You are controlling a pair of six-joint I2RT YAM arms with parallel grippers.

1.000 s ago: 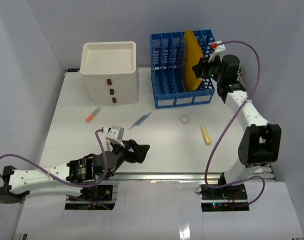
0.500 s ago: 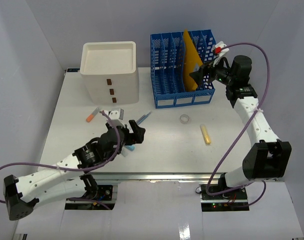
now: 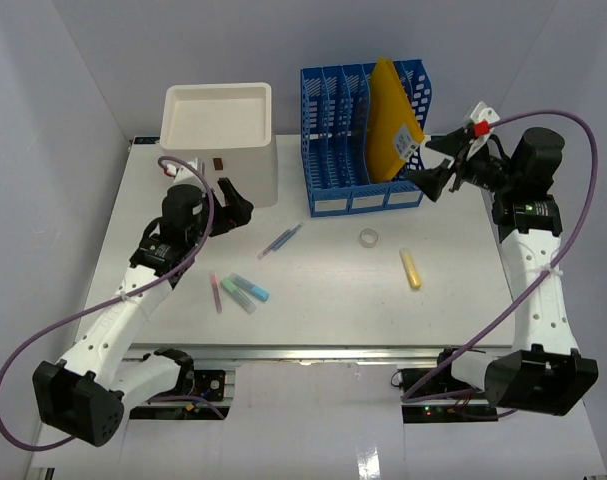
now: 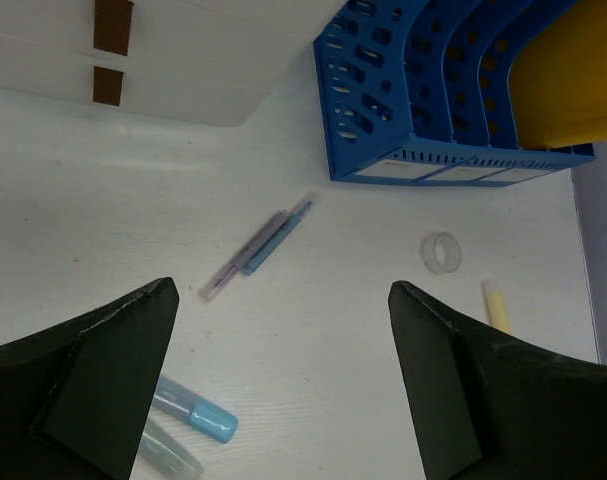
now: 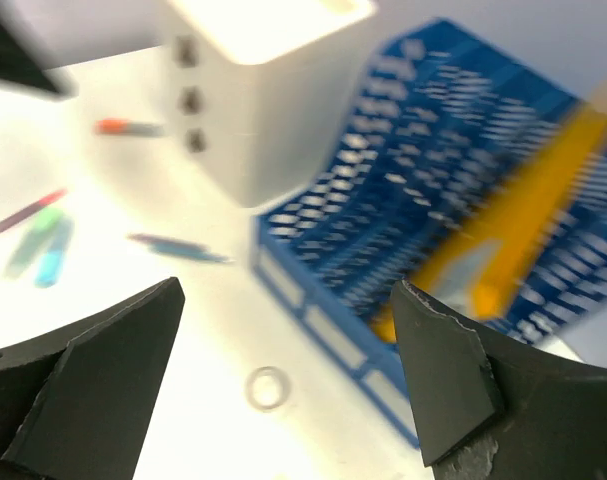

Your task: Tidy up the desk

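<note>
- Along the far edge of the desk (image 3: 323, 300) stand the white three-drawer box (image 3: 221, 140) and the blue file rack (image 3: 368, 135). A yellow envelope (image 3: 391, 110) leans in one rack slot, apparently filed to free the surface.
- Near the front left corner, pink, green and blue markers (image 3: 239, 297) lie side by side, seemingly gathered.
- Mid-desk, a blue pen (image 3: 281, 240), tape ring (image 3: 369, 238) and yellow marker (image 3: 411, 268) lie apart, unsorted.
- Left gripper (image 3: 235, 203) hangs wide and empty beside the box. Right gripper (image 3: 430, 167), equally wide, holds nothing beside the rack.

White desk (image 3: 333, 310); blue perforated rack (image 3: 338, 150); yellow folder (image 3: 391, 115); white drawer box (image 3: 218, 115), brown handles (image 4: 113, 22).
</note>
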